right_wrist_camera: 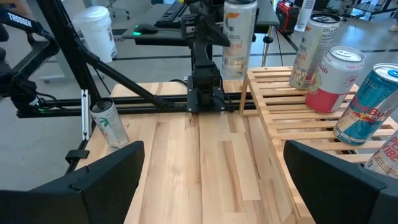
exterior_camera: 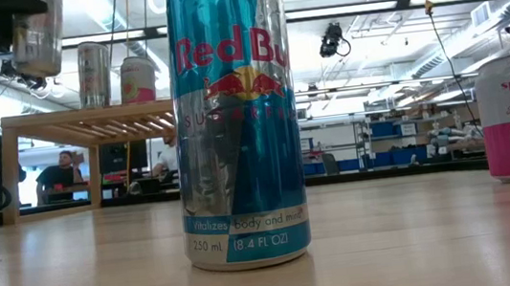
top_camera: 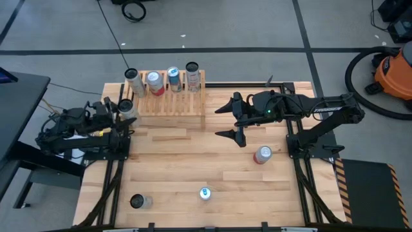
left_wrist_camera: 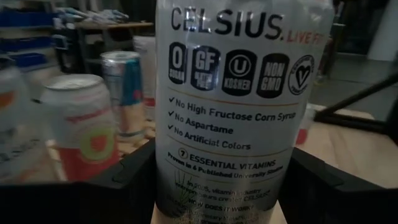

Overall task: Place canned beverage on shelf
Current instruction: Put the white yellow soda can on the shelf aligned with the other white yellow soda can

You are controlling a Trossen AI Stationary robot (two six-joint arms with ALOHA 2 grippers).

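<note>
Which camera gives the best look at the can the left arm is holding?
The left wrist view: the Celsius can fills it, label readable, between the jaws. The high view shows only its top beside the shelf. The right wrist view shows it small and lifted. The low view catches it at the corner.

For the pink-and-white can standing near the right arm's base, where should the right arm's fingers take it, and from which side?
Grip the pink-and-white can across its round side wall, about mid-height, coming in level from the table's middle. It stands upright with open tabletop around it, and the right gripper, fingers wide open, hangs just beyond it toward the shelf.
</note>
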